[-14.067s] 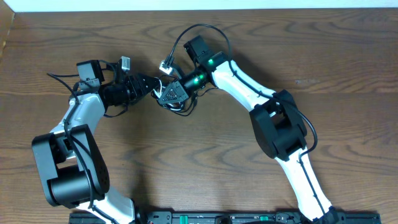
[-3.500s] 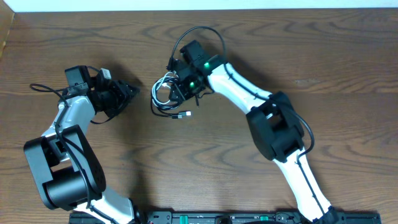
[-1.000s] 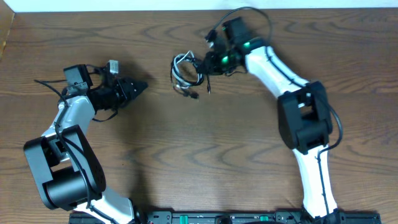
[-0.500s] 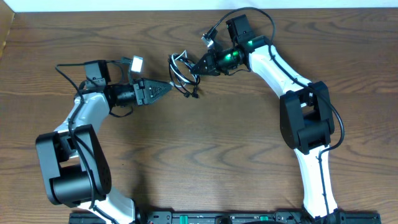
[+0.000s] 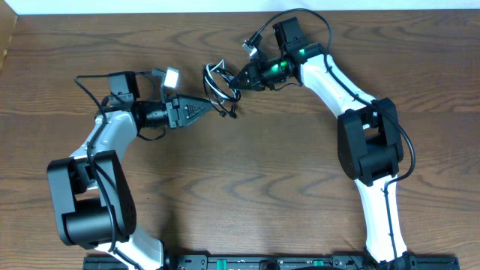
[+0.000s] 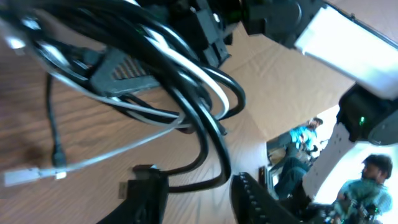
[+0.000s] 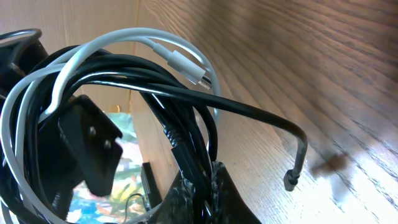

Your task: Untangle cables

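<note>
The cables (image 5: 220, 82) are a tangled bundle of thin black and white cords at the back middle of the table. My right gripper (image 5: 239, 78) is shut on the bundle's right side. In the right wrist view its fingers (image 7: 217, 193) pinch several black strands (image 7: 186, 149), a white cord (image 7: 124, 40) loops over the top, and a black plug end (image 7: 291, 180) hangs free. My left gripper (image 5: 212, 107) is open, its tips just below and left of the bundle. In the left wrist view a black loop (image 6: 208, 168) lies between its spread fingers (image 6: 146, 196).
The wooden table (image 5: 247, 180) spreads around the bundle. The left arm's white camera block (image 5: 171, 76) sits just left of the cables. The right arm's camera sticks up by the right wrist. The thicker black arm wires arc over both wrists.
My left gripper has moved right, closing in on the bundle's lower left side. My right gripper has held the bundle almost still over the last half second.
</note>
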`<action>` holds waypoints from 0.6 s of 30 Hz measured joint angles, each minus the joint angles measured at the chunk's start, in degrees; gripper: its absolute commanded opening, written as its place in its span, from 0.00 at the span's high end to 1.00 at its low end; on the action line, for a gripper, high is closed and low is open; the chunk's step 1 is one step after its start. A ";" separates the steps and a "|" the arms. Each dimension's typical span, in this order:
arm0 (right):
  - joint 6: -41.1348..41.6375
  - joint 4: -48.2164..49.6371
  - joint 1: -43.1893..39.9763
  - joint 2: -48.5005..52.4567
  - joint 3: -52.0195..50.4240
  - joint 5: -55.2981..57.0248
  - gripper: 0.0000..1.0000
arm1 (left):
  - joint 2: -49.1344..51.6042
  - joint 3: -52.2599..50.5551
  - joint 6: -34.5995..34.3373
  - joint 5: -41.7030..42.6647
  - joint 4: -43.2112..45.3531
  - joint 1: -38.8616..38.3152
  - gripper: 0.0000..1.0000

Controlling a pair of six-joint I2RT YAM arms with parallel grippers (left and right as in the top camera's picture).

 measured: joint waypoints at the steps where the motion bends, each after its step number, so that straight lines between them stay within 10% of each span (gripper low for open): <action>1: 0.09 0.11 0.00 0.02 0.00 -0.22 0.99 | 0.02 0.00 0.11 0.00 0.00 -0.46 0.66; 9: 0.31 0.33 0.00 0.02 0.00 -0.92 0.99 | 0.02 0.00 0.87 -3.19 0.44 -3.87 0.88; 18: 0.31 1.05 -0.02 0.00 -0.02 -2.89 0.99 | 0.02 0.00 0.66 -9.46 0.61 -4.17 0.90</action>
